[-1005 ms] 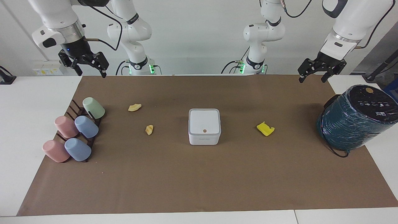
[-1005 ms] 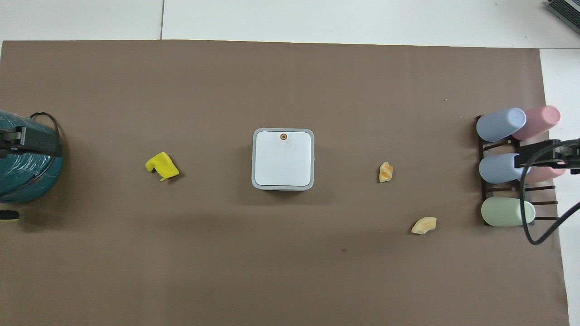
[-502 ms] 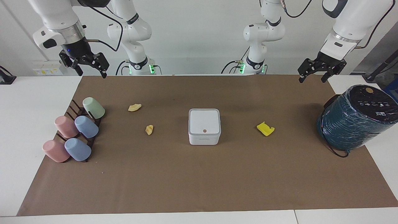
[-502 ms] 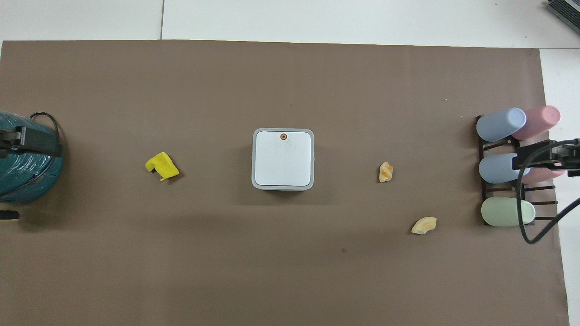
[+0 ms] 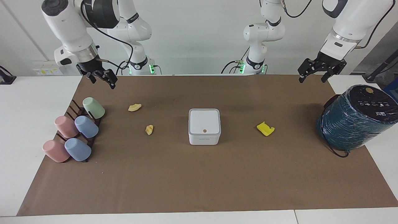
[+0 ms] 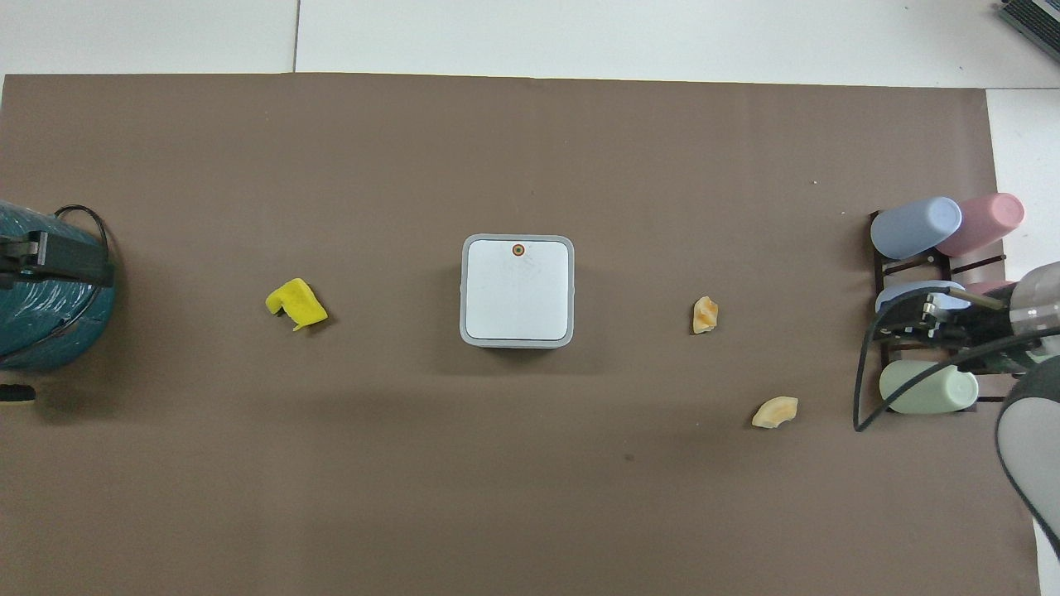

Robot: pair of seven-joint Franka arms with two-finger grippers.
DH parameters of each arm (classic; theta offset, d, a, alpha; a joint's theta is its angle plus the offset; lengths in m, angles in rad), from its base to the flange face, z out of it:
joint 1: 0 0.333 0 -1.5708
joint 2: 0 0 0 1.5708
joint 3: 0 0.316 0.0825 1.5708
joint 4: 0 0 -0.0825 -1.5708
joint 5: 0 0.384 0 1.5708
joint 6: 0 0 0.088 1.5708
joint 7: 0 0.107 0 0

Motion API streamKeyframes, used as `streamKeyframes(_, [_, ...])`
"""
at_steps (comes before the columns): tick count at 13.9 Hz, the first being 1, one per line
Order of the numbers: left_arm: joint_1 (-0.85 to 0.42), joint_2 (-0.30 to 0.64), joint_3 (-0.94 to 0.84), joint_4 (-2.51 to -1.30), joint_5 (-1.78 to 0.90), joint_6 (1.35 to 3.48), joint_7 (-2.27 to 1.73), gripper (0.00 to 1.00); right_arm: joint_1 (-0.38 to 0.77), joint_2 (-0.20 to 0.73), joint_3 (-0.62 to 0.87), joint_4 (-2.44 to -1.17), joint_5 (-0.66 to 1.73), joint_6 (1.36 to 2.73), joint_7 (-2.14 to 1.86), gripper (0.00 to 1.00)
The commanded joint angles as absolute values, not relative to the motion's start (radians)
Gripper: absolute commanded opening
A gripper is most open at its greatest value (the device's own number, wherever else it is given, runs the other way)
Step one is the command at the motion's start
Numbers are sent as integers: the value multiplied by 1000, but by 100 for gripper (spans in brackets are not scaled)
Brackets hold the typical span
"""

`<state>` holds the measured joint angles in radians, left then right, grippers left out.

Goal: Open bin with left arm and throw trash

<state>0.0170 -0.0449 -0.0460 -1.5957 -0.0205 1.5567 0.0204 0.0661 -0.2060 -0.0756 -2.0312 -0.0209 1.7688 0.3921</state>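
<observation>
The bin point(image 5: 204, 126) point(image 6: 517, 290), a small white box with a grey-edged lid and an orange dot, stands with its lid down in the middle of the brown mat. The trash lies around it. Two tan lumps point(image 5: 134, 107) point(image 5: 149, 129) point(image 6: 775, 411) point(image 6: 705, 314) lie toward the right arm's end. A yellow piece point(image 5: 265, 129) point(image 6: 296, 304) lies toward the left arm's end. My left gripper point(image 5: 312, 80) point(image 6: 50, 255) hangs open and empty, raised beside the teal cylinder. My right gripper point(image 5: 102, 82) point(image 6: 911, 319) is open and empty, up over the cup rack.
A big dark teal cylinder point(image 5: 354, 118) point(image 6: 41, 306) with a cable stands at the left arm's end of the mat. A dark rack with several pastel cups point(image 5: 74, 133) point(image 6: 936, 306) sits at the right arm's end. White table point(image 5: 31, 102) surrounds the mat.
The right arm has swung its gripper lower and inward, from the table's end toward the mat near the cup rack. The left arm, the bin and the trash have not moved.
</observation>
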Motion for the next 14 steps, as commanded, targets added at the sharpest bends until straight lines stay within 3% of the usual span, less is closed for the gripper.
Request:
streamKeyframes(1, [-18, -71, -57, -1621, -3, 1542, 20, 100, 104, -281, -67, -2195, -18, 1847, 498, 100])
streamKeyframes(4, [-60, -80, -60, -1650, -3, 1580, 11, 100, 149, -275, -67, -2334, -15, 1984, 612, 100])
streamKeyframes(7, [-173, -115, -58, -1768, -3, 1832, -96, 100, 150, -264, -67, -2443, 41, 2124, 629, 100])
streamKeyframes(8, [-207, -123, -60, -1798, -3, 1883, -147, 93, 150, -255, -67, -2485, 63, 2182, 629, 100])
streamKeyframes(9, [-245, -123, -60, -1810, -3, 1914, -164, 70, 150, -242, -67, -2521, 87, 2238, 627, 100])
streamKeyframes(10, [-283, -109, -58, -1812, -3, 1934, -172, 53, 152, -236, -67, -2551, 106, 2285, 626, 100])
streamKeyframes(12, [-337, -100, -60, -1850, -3, 2015, -172, 0, 152, -210, -67, -2563, 109, 2330, 621, 100])
streamKeyframes(14, [-380, -54, -61, -1861, -9, 2098, -167, 0, 147, -177, -67, -2568, 109, 2379, 611, 100])
